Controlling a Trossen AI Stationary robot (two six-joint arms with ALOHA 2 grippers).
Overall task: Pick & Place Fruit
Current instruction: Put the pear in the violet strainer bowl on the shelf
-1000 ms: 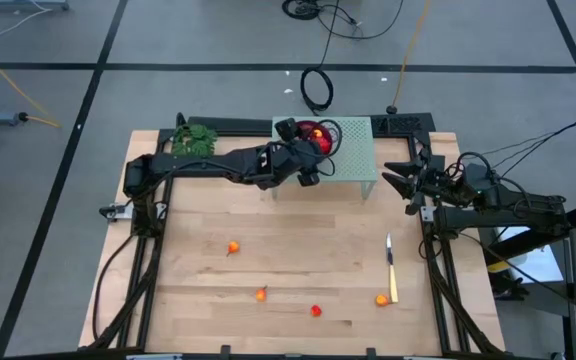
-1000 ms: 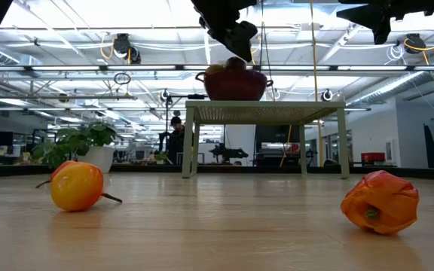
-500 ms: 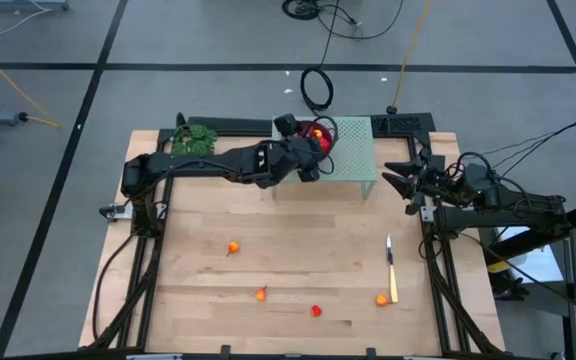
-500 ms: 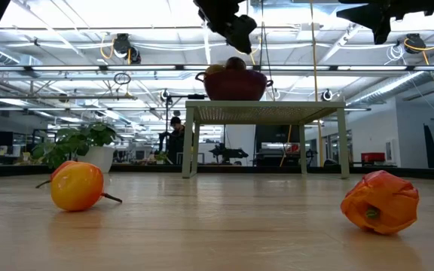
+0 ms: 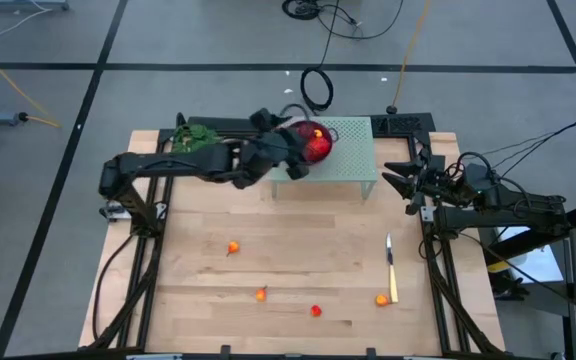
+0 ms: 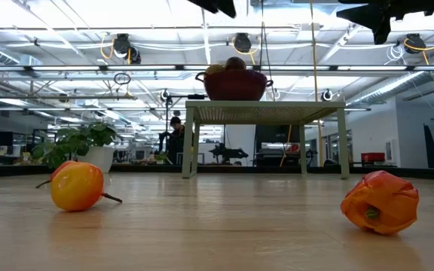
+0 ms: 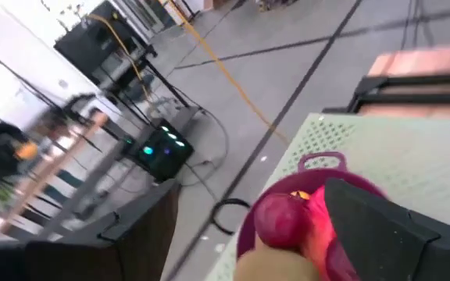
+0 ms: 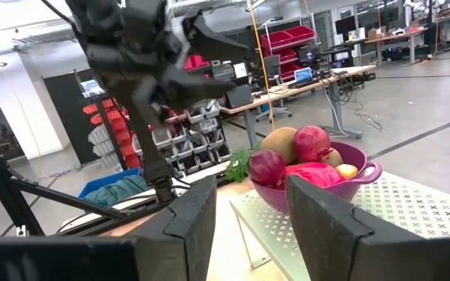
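Note:
A dark red bowl [image 5: 315,141] holding several fruits stands on a pale green perforated stand [image 5: 353,158] at the table's far edge. In the right wrist view the bowl [image 8: 323,186] holds a brown oval, dark red balls and an orange-red piece. My left gripper [image 5: 295,162] hangs open and empty, high above the bowl's left side; its wrist view shows a dark red ball [image 7: 280,220] in the bowl. Small orange and red fruits [image 5: 233,247] [image 5: 261,294] [image 5: 316,311] [image 5: 382,299] lie on the near table. My right gripper [image 5: 390,181] waits open at the right.
A slim knife [image 5: 391,264] lies on the right of the table beside an orange fruit. A leafy green sprig [image 5: 196,138] sits at the far left. In the low view an orange fruit [image 6: 76,186] and an orange-red one [image 6: 380,201] lie close to the camera.
My left gripper has gone up; in the low view it has risen almost out of the picture. The bowl and the fruits on the table have stayed where they were.

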